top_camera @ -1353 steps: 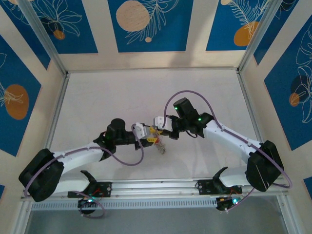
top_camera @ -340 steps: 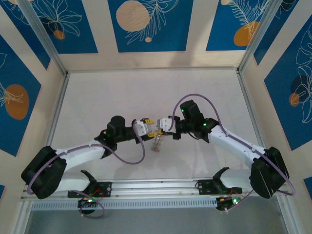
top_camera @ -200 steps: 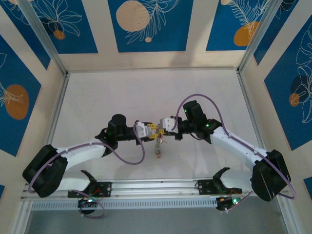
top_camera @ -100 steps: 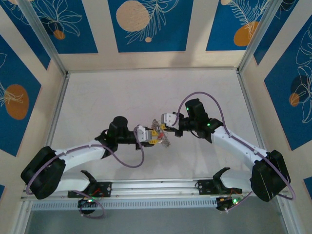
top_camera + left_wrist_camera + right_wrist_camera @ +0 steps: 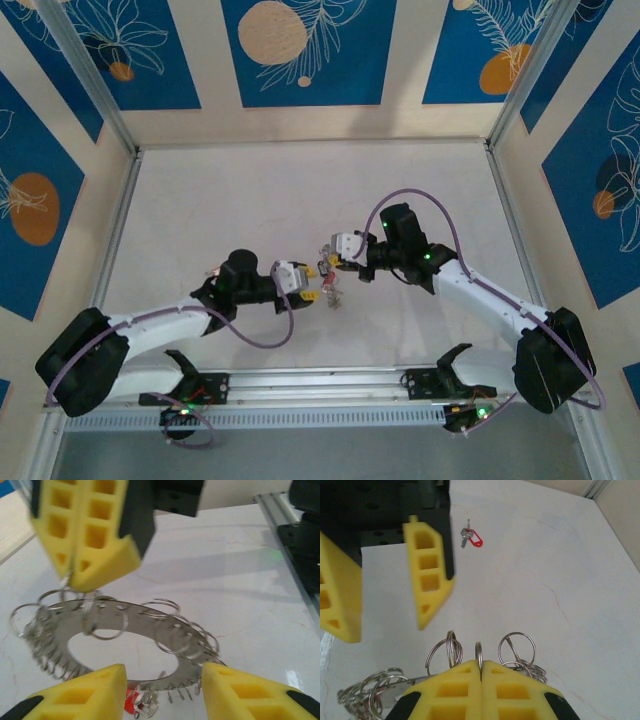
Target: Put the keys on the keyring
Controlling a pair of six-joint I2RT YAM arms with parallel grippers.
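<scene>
Keyring, its rim strung with split rings, lies tilted just ahead of the partly open left pincer, a red-headed key at its near edge. Beyond, the right pincer is clamped tight, gripping it by one of those rings. A loose key lies well apart on the worktop.

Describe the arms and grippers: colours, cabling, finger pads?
The left arm and right arm have white links with black joint housings, and a purple cable loops along each. Small green lights glow on the right arm. The left gripper and right gripper have white bodies. Their fingers are black-backed yellow blocks with rectangular cut-outs.
</scene>
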